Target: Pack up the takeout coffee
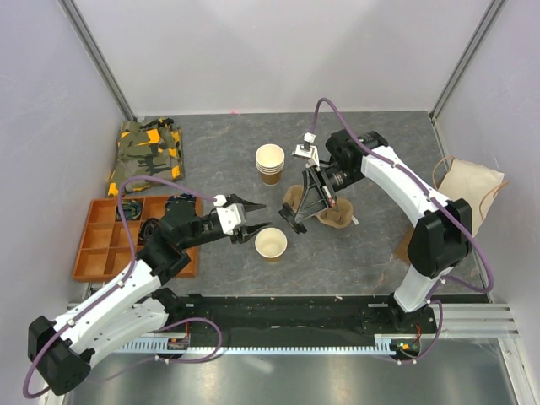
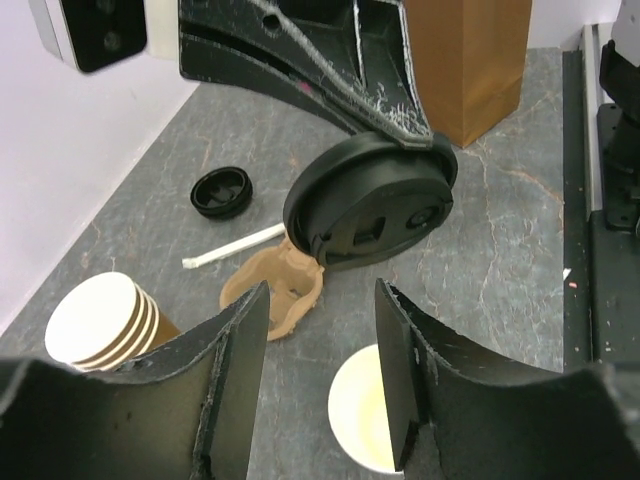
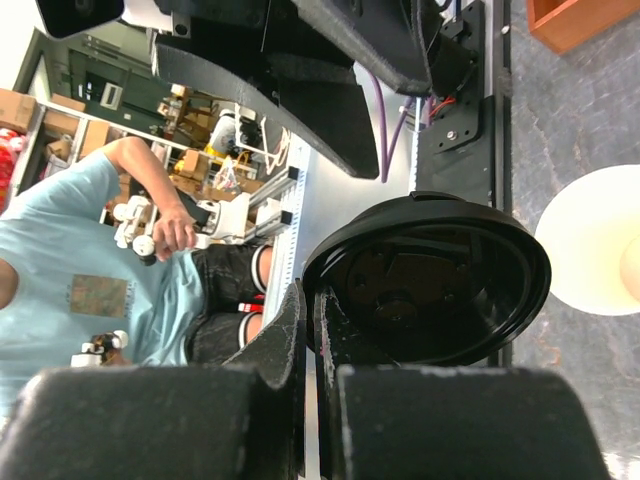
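Observation:
The single paper cup stands open on the table, its cream inside showing. It also shows in the left wrist view and the right wrist view. My left gripper is open and empty just behind and above the cup; in its own view the cup sits low beside the right finger. My right gripper is shut on the rim of a round black lid, held tilted in the air beside the cup. The lid also shows in the left wrist view.
A stack of nested cups stands behind. A brown pulp cup carrier, a second black lid and a white stick lie on the table. A brown paper bag, an orange compartment tray, a camouflage-patterned item.

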Available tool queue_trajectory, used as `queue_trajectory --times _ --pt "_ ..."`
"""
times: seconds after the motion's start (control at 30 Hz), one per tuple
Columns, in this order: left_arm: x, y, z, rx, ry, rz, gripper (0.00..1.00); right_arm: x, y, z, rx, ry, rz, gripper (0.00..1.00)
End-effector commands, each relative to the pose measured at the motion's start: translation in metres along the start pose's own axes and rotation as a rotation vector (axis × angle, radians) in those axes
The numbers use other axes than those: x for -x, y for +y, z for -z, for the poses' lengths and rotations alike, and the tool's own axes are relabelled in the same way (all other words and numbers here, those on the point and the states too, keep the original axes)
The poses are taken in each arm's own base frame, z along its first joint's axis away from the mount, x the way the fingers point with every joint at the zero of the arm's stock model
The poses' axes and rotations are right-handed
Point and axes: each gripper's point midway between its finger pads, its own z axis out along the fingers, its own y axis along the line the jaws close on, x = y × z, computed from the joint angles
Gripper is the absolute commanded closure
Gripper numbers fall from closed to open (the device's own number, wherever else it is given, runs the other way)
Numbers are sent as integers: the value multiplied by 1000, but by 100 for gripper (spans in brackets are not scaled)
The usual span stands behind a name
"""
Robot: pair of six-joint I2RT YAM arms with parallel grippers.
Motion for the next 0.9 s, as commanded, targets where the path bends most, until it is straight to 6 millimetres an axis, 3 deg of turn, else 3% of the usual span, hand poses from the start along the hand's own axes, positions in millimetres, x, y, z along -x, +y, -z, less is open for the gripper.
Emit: queue_trajectory --times 0.0,0.3,0.53,0.87 --pt "38 11 -8 41 -104 -83 47 -2 34 0 78 -36 -66 100" --pt "32 -3 -24 13 -94 -103 47 -4 37 -1 79 -34 -75 100" --pt "29 0 -35 35 -81 -113 51 -8 40 -3 83 -27 -81 100" --pt "28 -8 -41 6 -82 -99 73 -8 40 -4 85 -24 -77 100"
